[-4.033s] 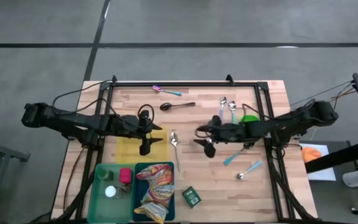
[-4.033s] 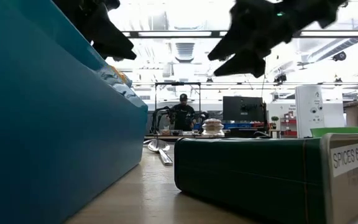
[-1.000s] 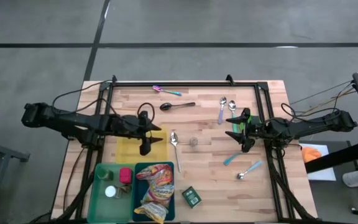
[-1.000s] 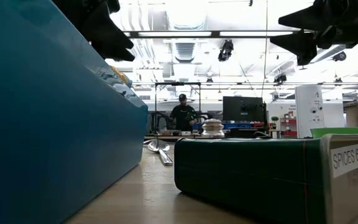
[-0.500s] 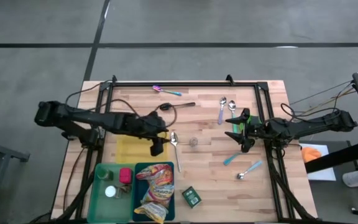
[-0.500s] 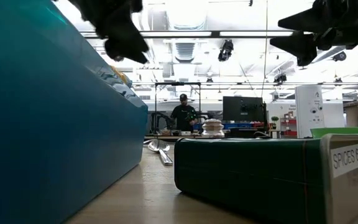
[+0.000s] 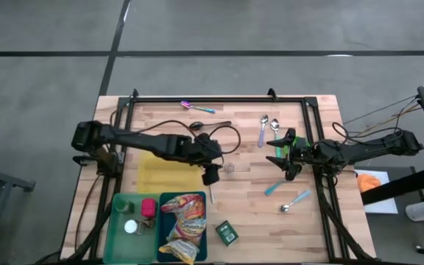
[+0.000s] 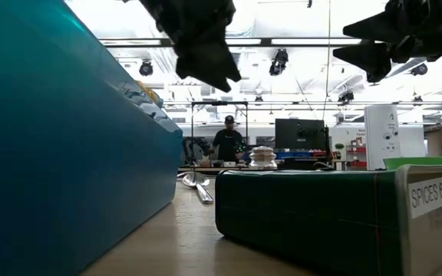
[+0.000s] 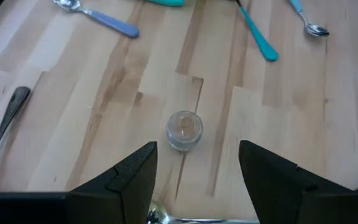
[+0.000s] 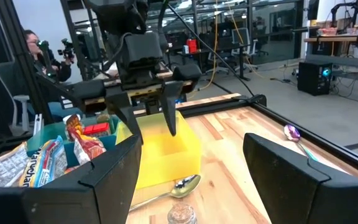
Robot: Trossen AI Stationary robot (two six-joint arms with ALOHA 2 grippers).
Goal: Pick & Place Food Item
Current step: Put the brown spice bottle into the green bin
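A small clear jar point(image 9: 184, 129) with pale contents stands upright on the wooden table point(image 7: 249, 191), near the middle point(image 7: 229, 168). My left gripper point(image 7: 213, 177) hangs open above the table just left of the jar. In the left wrist view the jar shows ahead of its two fingers point(image 9: 197, 177), with nothing between them. My right gripper point(image 7: 273, 152) waits open and level at the table's right side, holding nothing. In the right wrist view the jar's top point(image 10: 182, 215) shows between its fingers, farther off.
A yellow box point(image 7: 157, 173) stands left of my left gripper, with a metal spoon point(image 7: 207, 168) under it. A green bin point(image 7: 127, 221) and a teal bin point(image 7: 184, 224) of snack bags sit at the near edge, a green spice tin point(image 7: 227, 233) beside them. Several spoons lie far and right.
My left gripper has travelled toward the table's right edge, from over the yellow box to just short of the small jar, staying above the table and open. The jar has not moved.
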